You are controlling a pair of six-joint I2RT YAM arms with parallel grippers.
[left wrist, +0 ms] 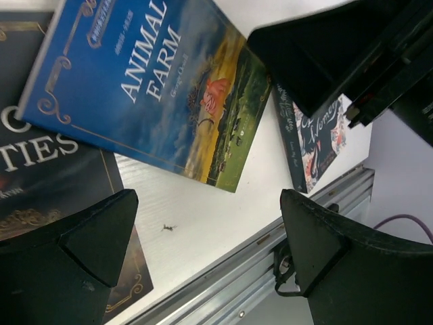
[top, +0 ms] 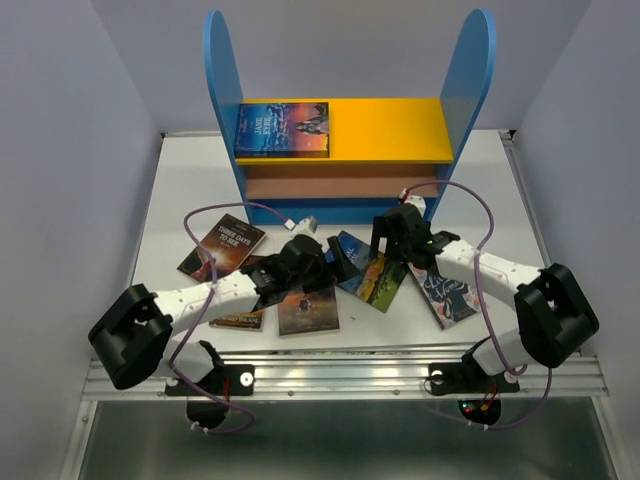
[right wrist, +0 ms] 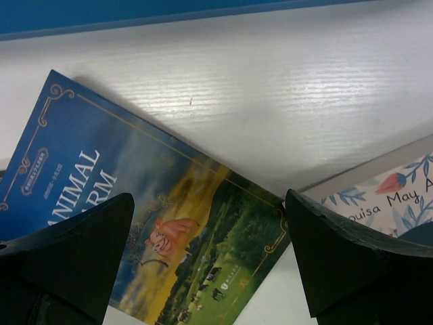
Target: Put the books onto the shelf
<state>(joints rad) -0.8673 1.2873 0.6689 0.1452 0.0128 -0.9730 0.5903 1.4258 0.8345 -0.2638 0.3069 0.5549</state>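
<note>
Books [top: 308, 310] untouched; left fingers [left wrist: 81, 244] and right fingers [right wrist: 74, 250] spread wide, empty.

Left pincer [left wrist: 208, 198] spread wide, Animal Farm book [left wrist: 145, 88], white table [left wrist: 233, 206]

1 book [top: 282, 130] lies on shelf [top: 392, 128], 5 before it.

- I see my white-and-black left arm [top: 205, 297] reaching inward from its base, its black two-finger left gripper [top: 335, 262] spread wide and holding nothing.
- My white-and-black right arm [top: 490, 268] angles inward too, its black right gripper [top: 385, 240] tilted downward, jaws wide apart and empty.
</note>
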